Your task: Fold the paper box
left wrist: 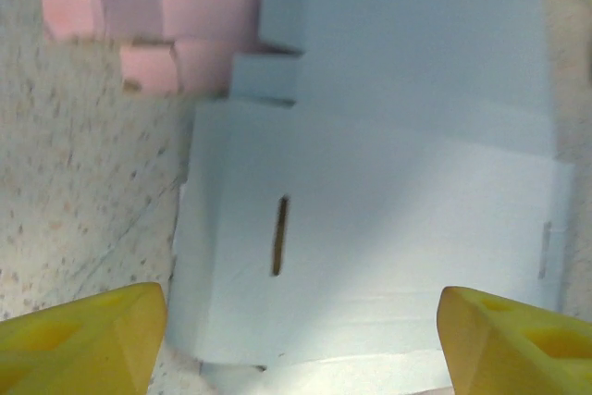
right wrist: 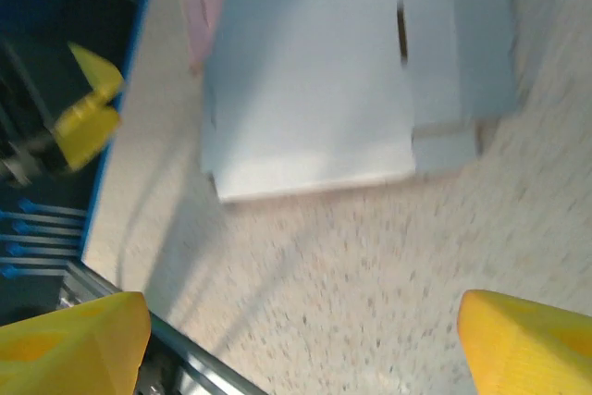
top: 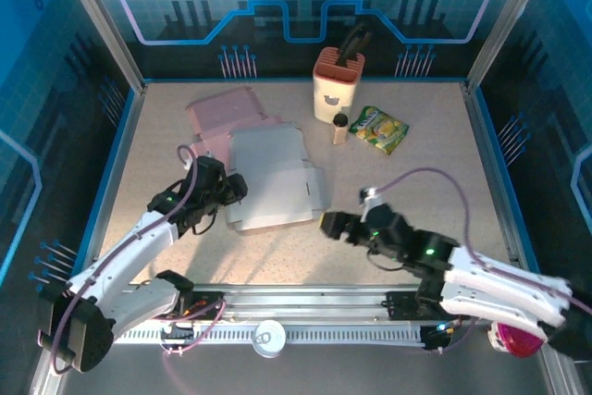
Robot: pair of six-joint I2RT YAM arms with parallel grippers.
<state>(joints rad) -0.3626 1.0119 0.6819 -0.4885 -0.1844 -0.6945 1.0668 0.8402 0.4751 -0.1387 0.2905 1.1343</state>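
L gripper (top: 231, 190) hovers at the left edge of the paper box (top: 275, 180), jaws spread wide w/ nothing between them. From its wrist cam the yellow fingertips (left wrist: 88, 339) stand at the two bottom corners. The box lies flat just ahead, w/ a thin slot cut in its panel. It's white, unfolded, flat on the table (top: 416, 191), a bit left of centre. Behind it to the left is a pink card blank (top: 225, 113), also flat, meeting the white one's far-left corner; can't tell if they overlap. Further back, approx mid-table, a peach holder (top: 337, 87) w/ dark utensils in it. A small bottle (top: 340, 129) stands upright just in front of it, then a green-yellow snack packet (top: 380, 129) beside that. R gripper (top: 326, 225) is raised, just off the box's near-right corner, not touching, fingers apart and empty. Its wrist cam shows bare speckled table btw the tips (right wrist: 74, 339), box beyond.
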